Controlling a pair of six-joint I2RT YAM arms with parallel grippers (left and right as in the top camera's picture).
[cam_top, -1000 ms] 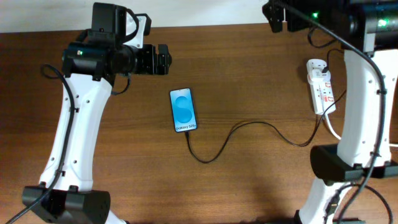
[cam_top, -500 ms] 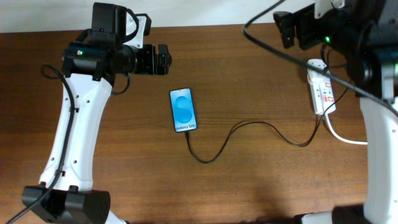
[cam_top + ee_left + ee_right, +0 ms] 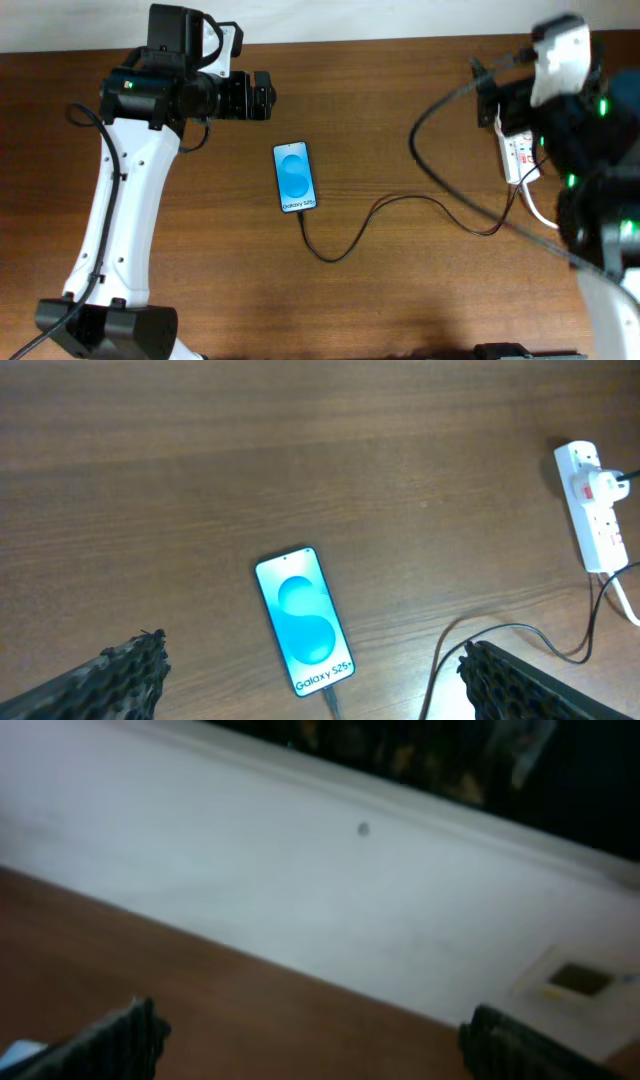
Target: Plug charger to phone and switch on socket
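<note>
Near the socket (image 3: 519, 158), right tool (image 3: 315, 1038) agape

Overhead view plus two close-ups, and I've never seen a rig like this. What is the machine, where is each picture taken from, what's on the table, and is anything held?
The machine is two white robot arms at a wooden table, each ending in a two-finger gripper. The overhead picture looks straight down from a fixed camera. The other two come from cameras on the wrists, so the dark shapes in their bottom corners are that arm's own fingers. On the table lie a phone with a lit blue screen and a thin black charger cable running from the phone's lower edge toward a white power strip. The left gripper hovers near the phone, open and empty. The right gripper is open and empty too. Its view is blurred, showing mostly a pale wall.
</note>
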